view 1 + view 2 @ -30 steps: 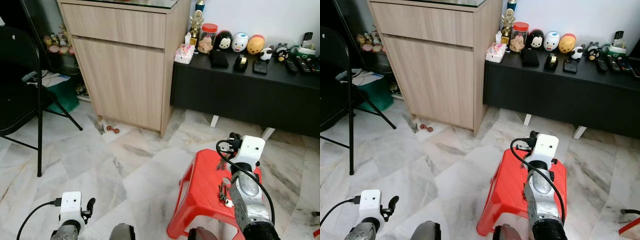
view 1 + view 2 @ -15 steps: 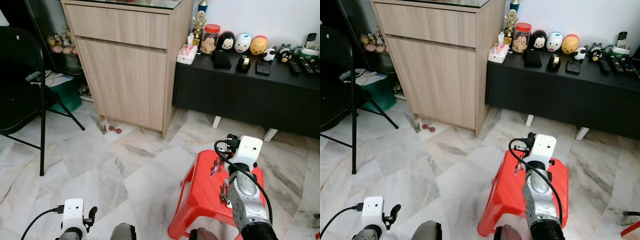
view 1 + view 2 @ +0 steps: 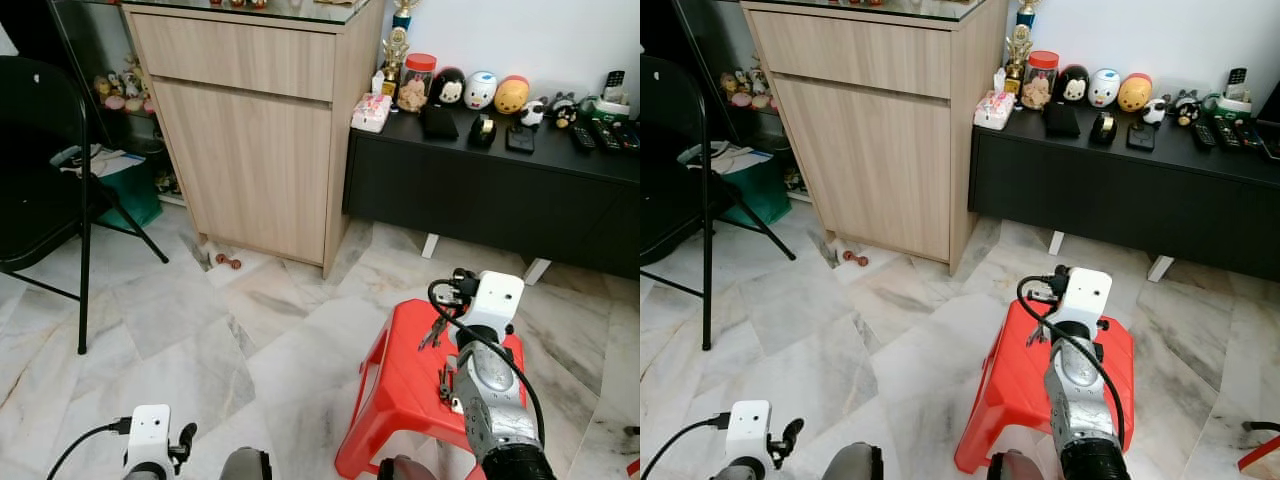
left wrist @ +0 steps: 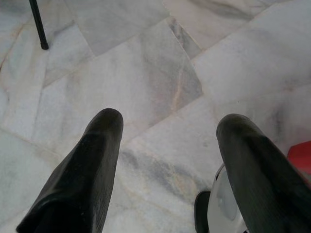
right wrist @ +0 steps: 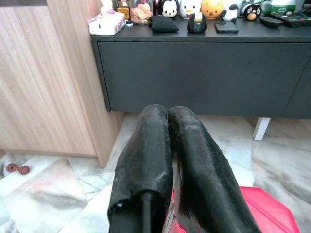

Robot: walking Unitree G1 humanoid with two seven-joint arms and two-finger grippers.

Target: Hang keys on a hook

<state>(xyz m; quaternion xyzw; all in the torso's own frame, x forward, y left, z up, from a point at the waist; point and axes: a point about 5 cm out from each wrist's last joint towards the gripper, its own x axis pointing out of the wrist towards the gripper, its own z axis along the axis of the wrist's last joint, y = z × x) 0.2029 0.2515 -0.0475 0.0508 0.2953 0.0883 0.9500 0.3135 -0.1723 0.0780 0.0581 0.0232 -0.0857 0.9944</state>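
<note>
Our right tool (image 5: 167,145), fingers together on the small metal key bunch (image 3: 437,328), has lifted it slightly above the red plastic stool (image 3: 400,380); left tool (image 4: 170,160) hangs apart. No hook visible yet.

A red plastic stool (image 3: 400,380) stands on the pale marble floor (image 3: 200,330), with a bunch of keys (image 3: 445,383) lying on its seat. A small dumbbell-shaped toy (image 3: 228,262) lies on the floor by the wooden cabinet (image 3: 250,140), and a black folding chair (image 3: 45,160) stands nearby.
</note>
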